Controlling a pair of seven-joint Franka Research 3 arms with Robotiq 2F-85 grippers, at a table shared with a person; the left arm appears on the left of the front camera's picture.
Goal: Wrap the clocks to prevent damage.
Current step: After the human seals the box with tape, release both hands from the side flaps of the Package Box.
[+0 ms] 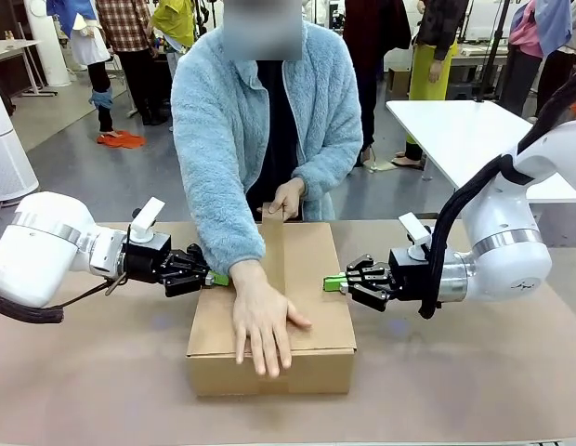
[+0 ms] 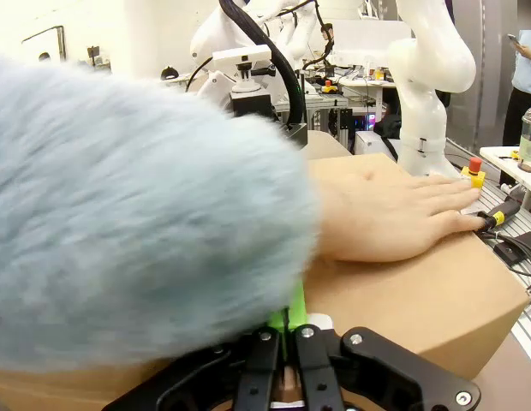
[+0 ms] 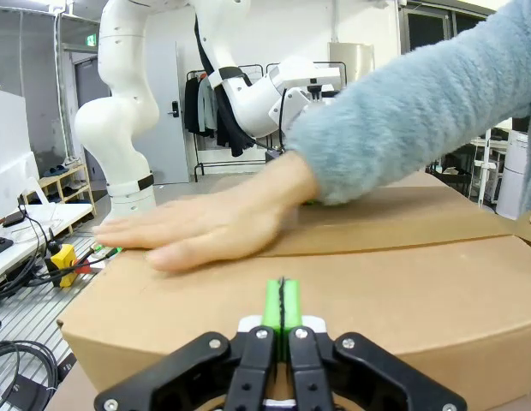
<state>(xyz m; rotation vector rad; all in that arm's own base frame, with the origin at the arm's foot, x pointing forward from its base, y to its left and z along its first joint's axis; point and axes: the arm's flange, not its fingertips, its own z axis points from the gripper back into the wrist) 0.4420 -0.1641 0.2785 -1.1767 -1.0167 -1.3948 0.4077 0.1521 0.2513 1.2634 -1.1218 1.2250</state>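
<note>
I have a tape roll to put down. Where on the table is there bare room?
Free: the table along its near edge in front of the box, and the near corners under each arm. Crowded: both sides of the box, where the left tool and right tool press, and the box top, under the person's hand.
</note>
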